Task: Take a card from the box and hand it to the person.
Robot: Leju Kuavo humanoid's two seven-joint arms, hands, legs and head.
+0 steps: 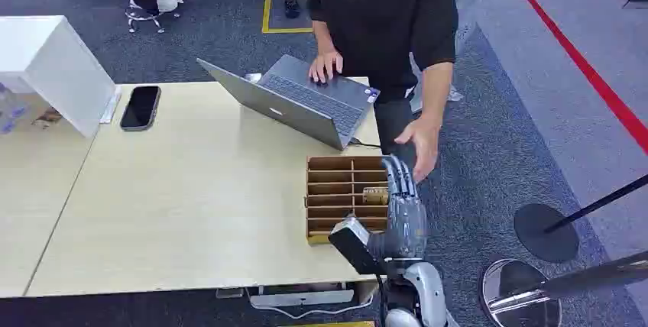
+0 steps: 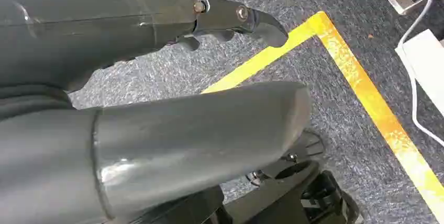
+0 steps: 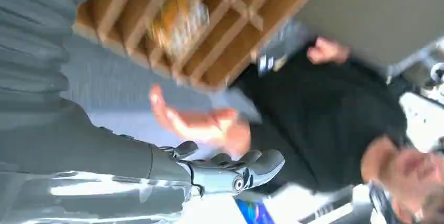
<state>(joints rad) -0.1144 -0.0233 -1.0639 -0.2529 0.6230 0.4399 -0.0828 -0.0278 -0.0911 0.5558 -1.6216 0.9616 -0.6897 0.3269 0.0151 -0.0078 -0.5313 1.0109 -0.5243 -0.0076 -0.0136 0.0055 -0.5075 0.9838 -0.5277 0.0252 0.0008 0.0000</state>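
A wooden box (image 1: 336, 197) with several compartments sits at the table's near right corner. A tan card (image 1: 374, 195) lies in one of its right-hand compartments, and shows as a blurred yellowish card (image 3: 178, 22) in the right wrist view. My right hand (image 1: 401, 205) is at the box's right edge, fingers stretched out and holding nothing. Just beyond my fingertips (image 3: 246, 170), a person in black holds out an open hand (image 1: 422, 144), the same hand (image 3: 201, 124) seen in the right wrist view. My left hand (image 2: 157, 103) hangs over the floor, holding nothing.
An open laptop (image 1: 302, 101) stands behind the box, with the person's other hand (image 1: 325, 66) on its keyboard. A black phone (image 1: 140, 107) and a white case (image 1: 53, 67) are at the far left. Stanchion bases (image 1: 545, 231) stand on the carpet to the right.
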